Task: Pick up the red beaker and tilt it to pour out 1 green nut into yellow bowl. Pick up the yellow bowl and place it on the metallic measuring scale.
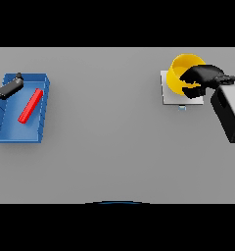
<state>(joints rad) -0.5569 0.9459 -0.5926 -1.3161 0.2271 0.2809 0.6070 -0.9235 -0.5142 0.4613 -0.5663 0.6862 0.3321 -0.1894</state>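
**Bowl just above the scale, right hand at its rim**

The right hand (pixel 200 81) lay over the near-right side of the yellow bowl (pixel 182 73), its dark fingers curled round the rim with a thumb-like part hooked against the wall, so it read as clasping the bowl rather than hovering. The bowl was held just above the metallic measuring scale (pixel 167 95), a pale square plate at the far right of the grey table (pixel 114 147), covering most of its back half. Whether a green nut lay inside could not be told; the hand hid part of the interior.

The bowl looked stiff, thin-walled and light, probably smooth enough to slip, so the rim pinch seemed the sensible hold, and any release should be gentle to avoid tipping it.

Well apart at the far left, the left hand (pixel 7 88) rested at the corner of a blue tray (pixel 43 105), fingers apparently extended. A red bar-like object, presumably the red beaker (pixel 31 105), lay flat in that tray.
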